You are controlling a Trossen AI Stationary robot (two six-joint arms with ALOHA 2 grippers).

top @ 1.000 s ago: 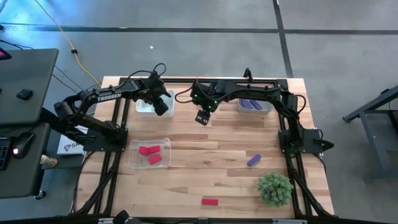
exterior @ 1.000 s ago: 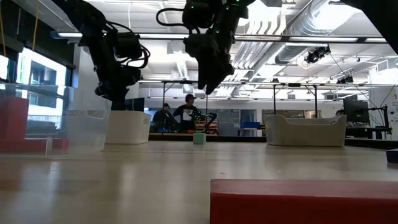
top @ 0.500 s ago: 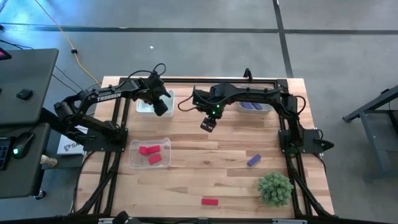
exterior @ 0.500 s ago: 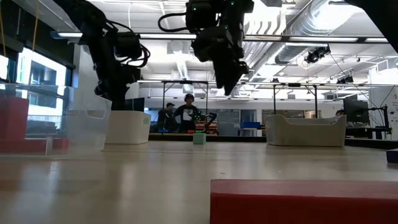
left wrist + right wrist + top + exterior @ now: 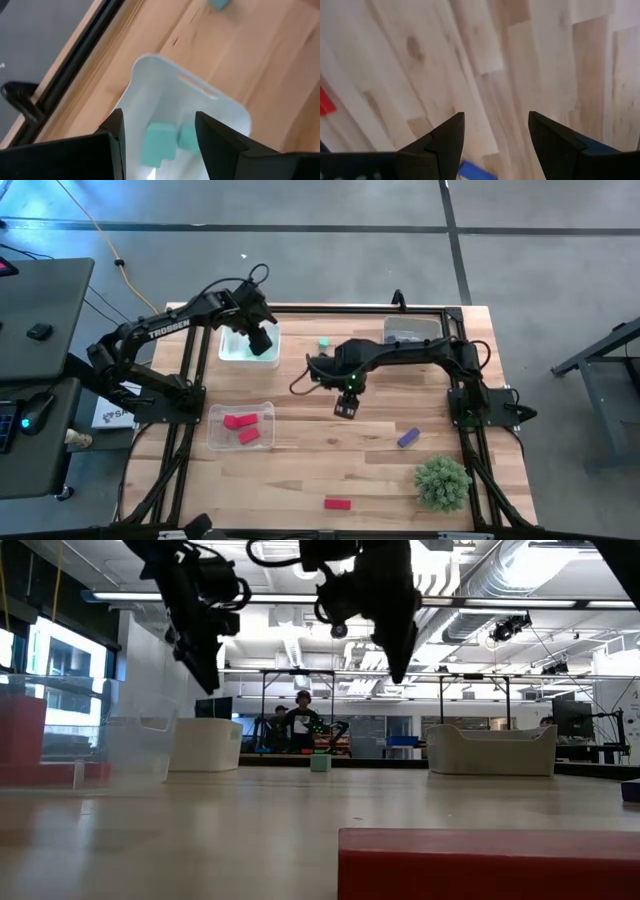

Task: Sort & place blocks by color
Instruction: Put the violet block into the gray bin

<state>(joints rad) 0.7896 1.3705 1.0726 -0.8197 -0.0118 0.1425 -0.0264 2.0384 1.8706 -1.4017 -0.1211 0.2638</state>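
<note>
The wooden tabletop (image 5: pixel 300 470) is seen from above, with clear trays on it. The left tray (image 5: pixel 222 435) holds three red blocks (image 5: pixel 240 428). The left hand (image 5: pixel 159 131) is held spread and empty above the white far-left bin (image 5: pixel 225 107), where teal blocks (image 5: pixel 159 145) lie. The right hand (image 5: pixel 495 132) is spread and empty over bare wood at mid-table. A purple block (image 5: pixel 408 437), a red block (image 5: pixel 337 504) and a teal block (image 5: pixel 324 342) are left loose on the tabletop.
</note>
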